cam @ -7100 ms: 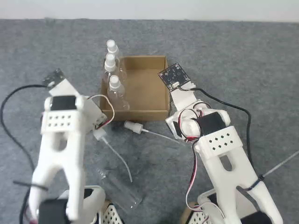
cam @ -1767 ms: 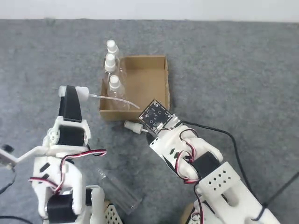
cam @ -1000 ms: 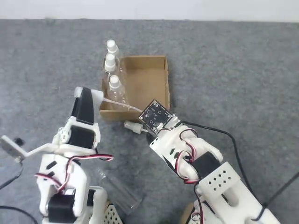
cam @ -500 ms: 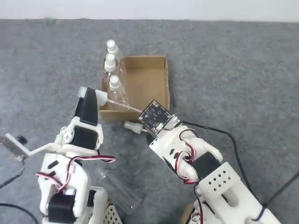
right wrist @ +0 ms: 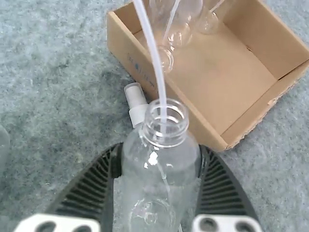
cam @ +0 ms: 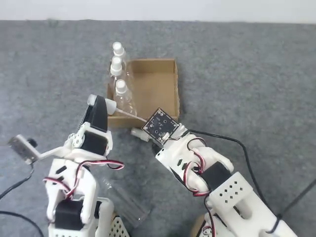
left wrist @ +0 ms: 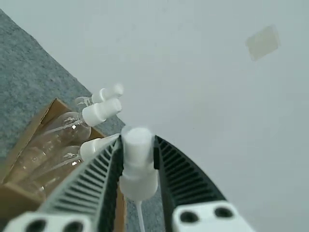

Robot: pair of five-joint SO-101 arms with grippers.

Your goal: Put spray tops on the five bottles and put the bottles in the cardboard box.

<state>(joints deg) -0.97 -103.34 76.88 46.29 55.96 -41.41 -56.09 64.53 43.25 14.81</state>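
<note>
Pinching the spray top (left wrist: 138, 171), your left pincer (left wrist: 136, 145) hangs above and to one side of the bottle (right wrist: 161, 164), whose open mouth takes the slanting tube (right wrist: 152, 63). Your right pincer (right wrist: 159, 151) clamps that bottle neck-up, just beside the cardboard box (cam: 153, 94). Your left arm leans in.

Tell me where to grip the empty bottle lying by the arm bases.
Probably mid-body on the bottle, coming from above and clamping across its width: it lies on its side, diagonal on the carpet, so its round walls face sideways.
</note>
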